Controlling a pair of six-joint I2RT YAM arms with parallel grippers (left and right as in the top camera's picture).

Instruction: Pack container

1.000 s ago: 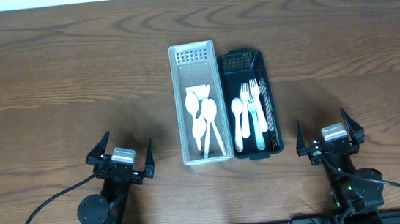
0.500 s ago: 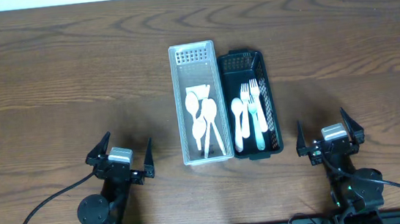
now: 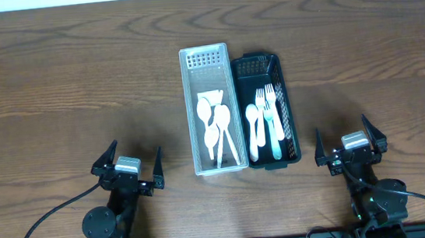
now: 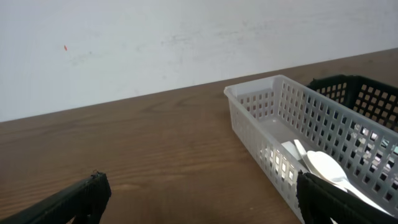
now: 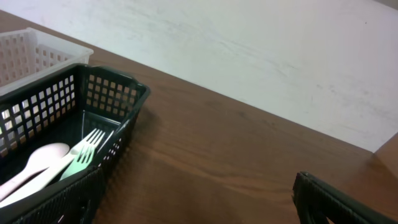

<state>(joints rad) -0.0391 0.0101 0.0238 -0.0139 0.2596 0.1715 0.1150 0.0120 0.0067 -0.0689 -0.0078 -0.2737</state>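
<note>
You're looking at a dark wood-grain surface (image 3: 52,80) under even light, backed by a plain white wall (image 4: 155,43) with faint scuffs.

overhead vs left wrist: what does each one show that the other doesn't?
Overhead only: the right end effector, open, and the forks in the black basket. Left wrist only: more than a thin strip of the white wall behind the table. Both: the white basket holding spoons, at least part of the black basket, the table, and the open left end effector.
</note>
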